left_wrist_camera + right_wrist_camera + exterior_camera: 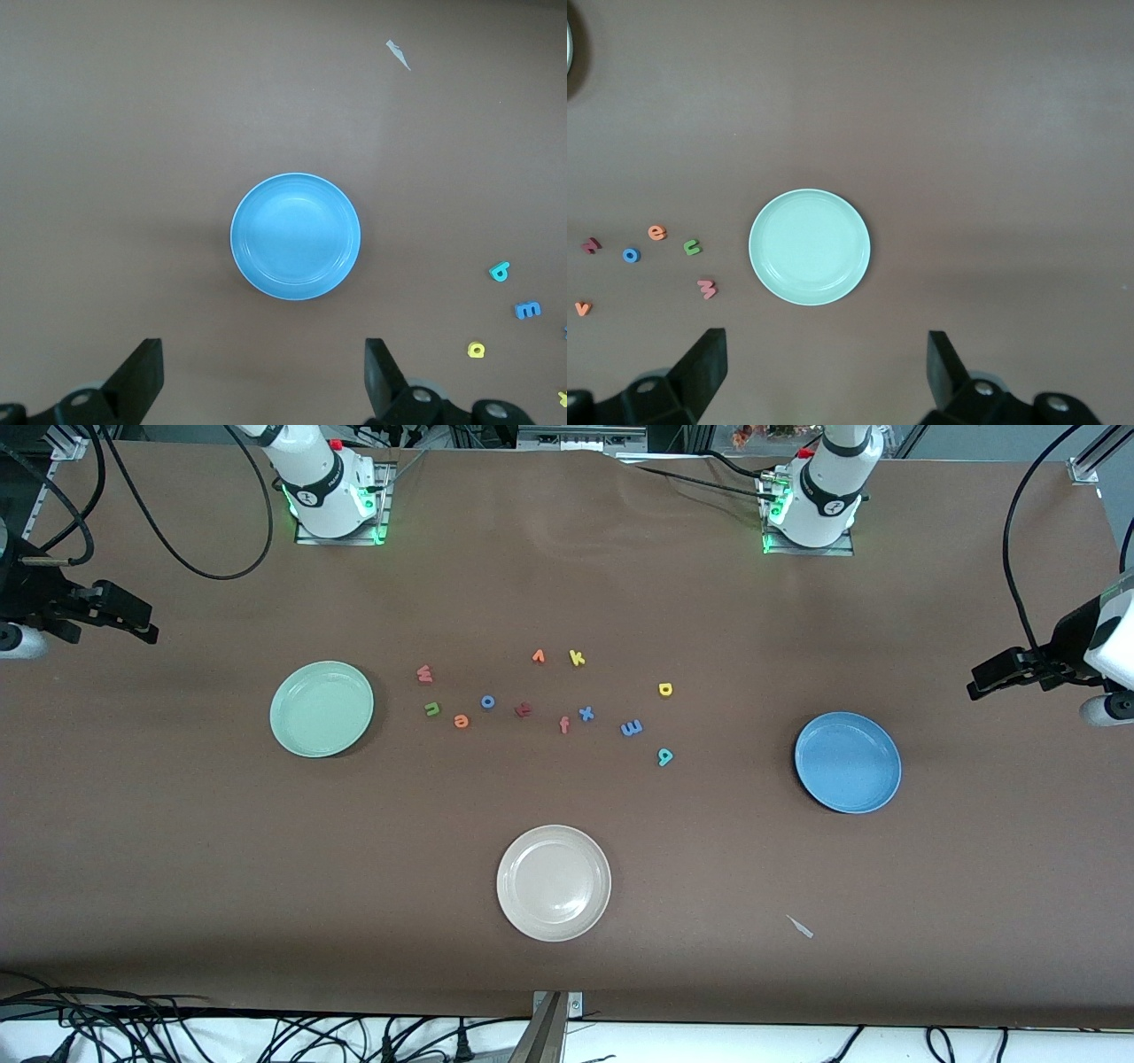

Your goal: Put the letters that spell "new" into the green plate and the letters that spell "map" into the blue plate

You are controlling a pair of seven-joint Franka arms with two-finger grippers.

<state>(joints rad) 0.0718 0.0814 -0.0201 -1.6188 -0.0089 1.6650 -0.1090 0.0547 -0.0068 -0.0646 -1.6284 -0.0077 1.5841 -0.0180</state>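
Foam letters lie untouched mid-table between the green plate [322,708] and the blue plate [848,762], as the left gripper [264,376] hangs with fingers spread wide above the blue plate, the right gripper [826,372] likewise released over the green one.

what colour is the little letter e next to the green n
Orange. The small foam letter "e" shows best in the right wrist view, beside the green foam "n".
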